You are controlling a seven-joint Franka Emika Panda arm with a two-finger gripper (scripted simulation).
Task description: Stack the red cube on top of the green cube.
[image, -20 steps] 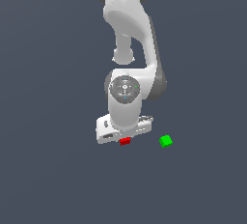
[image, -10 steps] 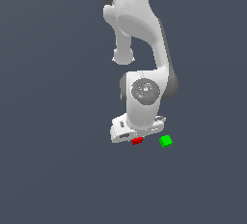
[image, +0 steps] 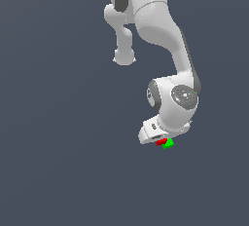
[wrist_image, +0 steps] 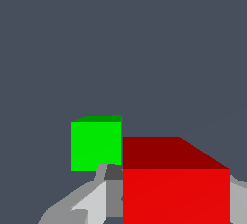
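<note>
wrist view: gripper fingers (wrist_image: 91, 203) flanking red cube (wrist_image: 176, 194)

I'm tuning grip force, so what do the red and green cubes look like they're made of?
Both are simulator renders, so material is a guess. The red cube, held between the gripper fingers, shows flat, matte colour with sharp edges and no highlights, like rigid plastic or painted wood. The green cube has the same plain, matte finish.

The Panda arm (image: 160, 30) bends down from the top of the exterior view, wrist (image: 176, 104) low; the gripper (image: 162, 141) points downward, fingers (wrist_image: 91, 203) clamped on the red cube (wrist_image: 176, 194)
</note>
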